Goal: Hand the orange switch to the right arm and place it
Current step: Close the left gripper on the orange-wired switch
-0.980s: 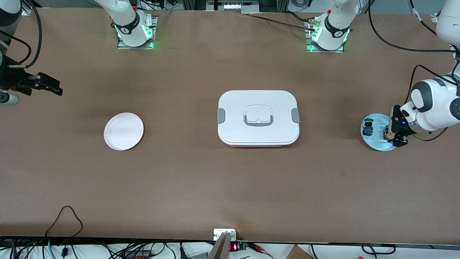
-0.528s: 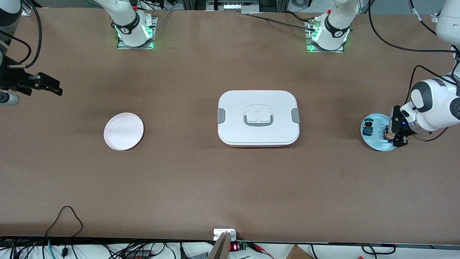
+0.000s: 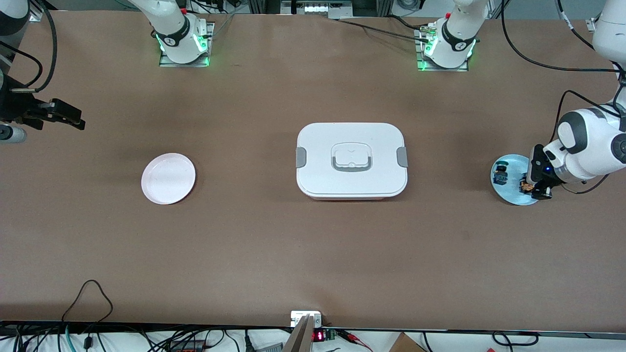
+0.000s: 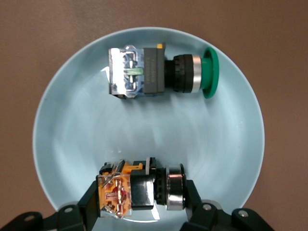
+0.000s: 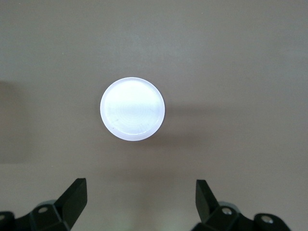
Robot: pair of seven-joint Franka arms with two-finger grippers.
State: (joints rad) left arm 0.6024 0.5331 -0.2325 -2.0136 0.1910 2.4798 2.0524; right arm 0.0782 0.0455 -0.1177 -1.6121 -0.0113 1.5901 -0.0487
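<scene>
The orange switch (image 4: 139, 187), a small black block with an orange end and a silver ring, lies on a light blue plate (image 4: 72, 144) at the left arm's end of the table. My left gripper (image 4: 142, 192) is shut on it, one finger against the orange end and the other against the ringed end. In the front view the left gripper (image 3: 530, 188) sits low over the blue plate (image 3: 508, 195) and mostly hides the orange switch (image 3: 524, 186). My right gripper (image 3: 73, 120) waits open in the air at the right arm's end; its fingers (image 5: 77, 197) hold nothing.
A second switch with a green cap (image 4: 159, 72) lies on the same blue plate, beside the orange one. A small white plate (image 3: 168, 178) sits toward the right arm's end. A closed white lunch box (image 3: 351, 160) stands mid-table.
The left gripper's fingers have closed onto the orange switch on the blue plate. The right arm has not moved.
</scene>
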